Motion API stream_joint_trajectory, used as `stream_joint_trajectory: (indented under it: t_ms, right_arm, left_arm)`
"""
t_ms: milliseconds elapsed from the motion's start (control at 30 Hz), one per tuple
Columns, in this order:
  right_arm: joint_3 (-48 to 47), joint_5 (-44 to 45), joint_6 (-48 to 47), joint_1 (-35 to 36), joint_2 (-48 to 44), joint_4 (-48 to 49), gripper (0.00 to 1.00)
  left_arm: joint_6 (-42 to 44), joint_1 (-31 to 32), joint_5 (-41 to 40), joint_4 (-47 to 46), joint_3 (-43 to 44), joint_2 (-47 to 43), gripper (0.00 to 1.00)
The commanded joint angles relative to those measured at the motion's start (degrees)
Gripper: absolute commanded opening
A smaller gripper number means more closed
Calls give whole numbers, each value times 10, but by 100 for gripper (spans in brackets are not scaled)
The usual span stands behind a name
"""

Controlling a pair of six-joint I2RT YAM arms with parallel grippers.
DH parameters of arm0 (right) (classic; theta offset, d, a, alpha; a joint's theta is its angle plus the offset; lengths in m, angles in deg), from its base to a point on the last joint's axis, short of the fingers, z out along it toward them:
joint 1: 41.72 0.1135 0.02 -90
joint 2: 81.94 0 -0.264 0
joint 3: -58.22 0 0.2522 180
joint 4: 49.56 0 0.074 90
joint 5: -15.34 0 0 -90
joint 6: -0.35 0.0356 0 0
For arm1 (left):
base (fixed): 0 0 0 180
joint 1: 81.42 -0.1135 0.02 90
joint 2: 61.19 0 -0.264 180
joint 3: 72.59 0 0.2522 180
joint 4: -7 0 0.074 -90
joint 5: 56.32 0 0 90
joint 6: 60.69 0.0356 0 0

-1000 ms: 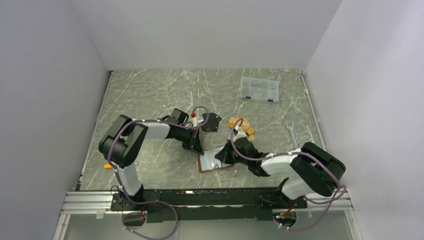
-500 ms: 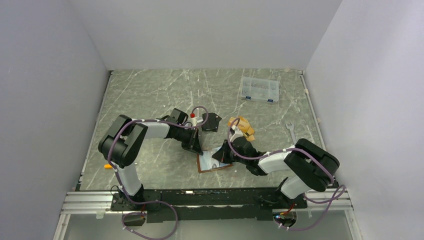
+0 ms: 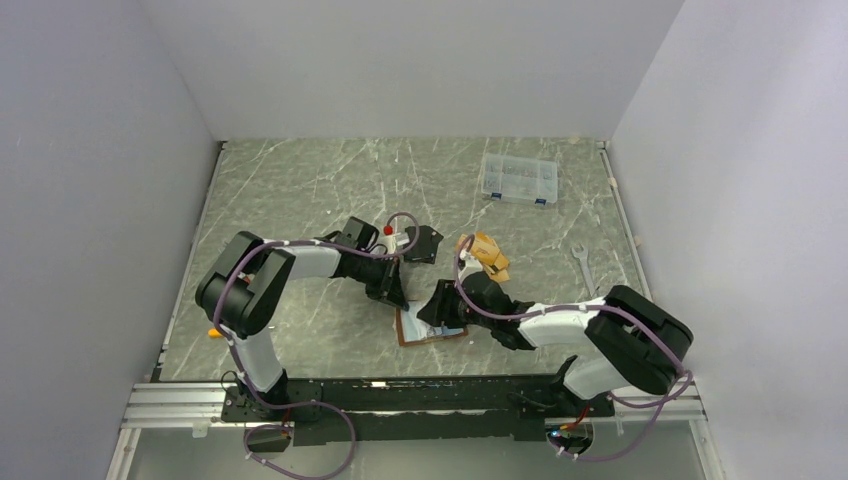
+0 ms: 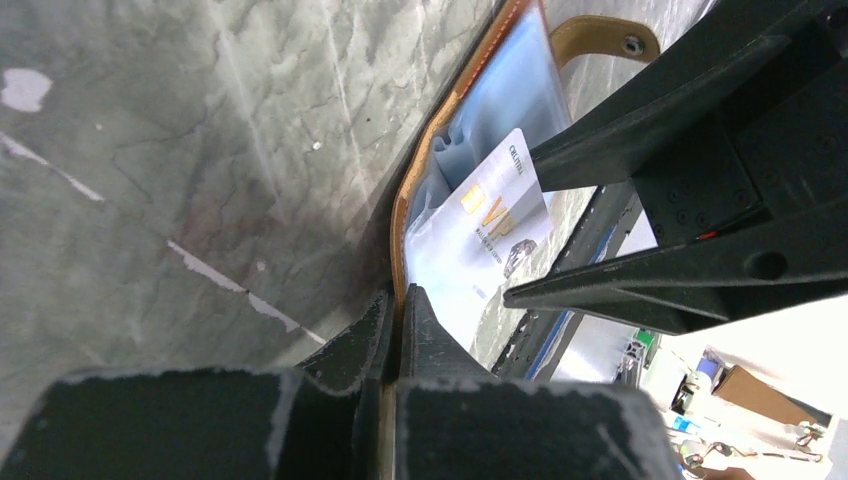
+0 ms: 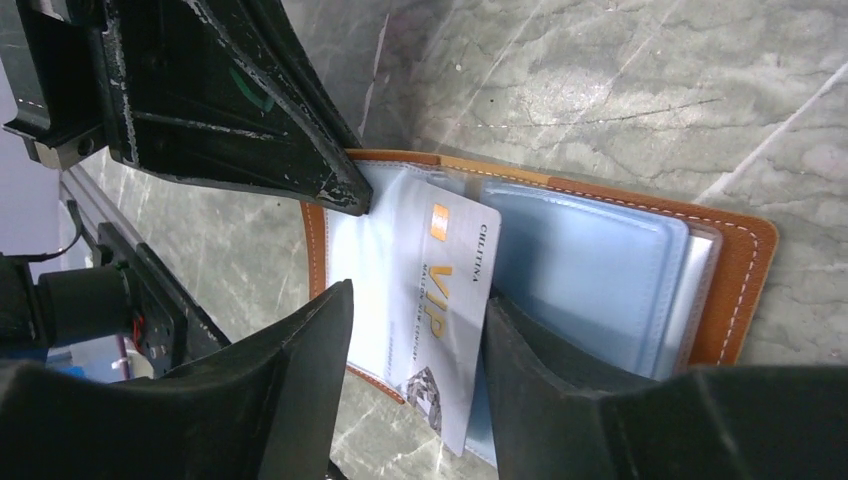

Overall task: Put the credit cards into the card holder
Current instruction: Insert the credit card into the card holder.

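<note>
Tan-rimmed and lying open on the counter (image 3: 300, 190), from the top: holder (image 3: 420, 334), sitting just ahead of the arm bases, between the two arms. Meeting at it from both sides: left fingers (image 3: 397, 298) touching its far left corner, right fingers (image 3: 438, 308) hovering over its right half. Lying beyond it and apart from it: orange-gold pile (image 3: 488, 253) of cards. Sitting far back on the right: clear box (image 3: 518, 180). Lying nearer, by the right edge: wrench (image 3: 583, 265).

Looking from the left wrist: pinching the holder's brown rim, left fingers pressed together on it. Showing blue-tinted clear sleeves inside, with snap tab (image 4: 600, 35) sticking out at the far end. Lying on the sleeves: card (image 4: 495, 215), silver with a gold chip and gold "VIP" lettering. Framing the card from both sides: both right fingers, spread apart.

Looking from the right wrist: standing apart, right fingers straddling the card, one sitting just beside its long edge, the other leaving a gap. Resting slantwise across the leaf nearest the left fingers, the card's near end overhanging the rim. Not showing whether the far end is tucked into a sleeve. Pressing on the rim at the upper left: tip of the left fingers.
</note>
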Motion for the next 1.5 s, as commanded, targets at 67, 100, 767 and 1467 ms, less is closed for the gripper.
stream_joint_trajectory:
  t_ms: [67, 100, 767, 1467]
  right_arm:
    - [-7, 80, -34, 16, 9, -269, 58]
    - [-12, 86, -33, 22, 12, -276, 58]
    - [-115, 212, 46, 121, 32, -446, 68]
    - [-223, 202, -28, 150, 72, -453, 73]
  left_arm:
    - [17, 4, 5, -5, 2, -21, 0]
    - [18, 3, 5, -5, 1, -22, 0]
    - [21, 2, 6, -2, 1, -30, 0]
    - [6, 3, 37, -25, -6, -24, 24]
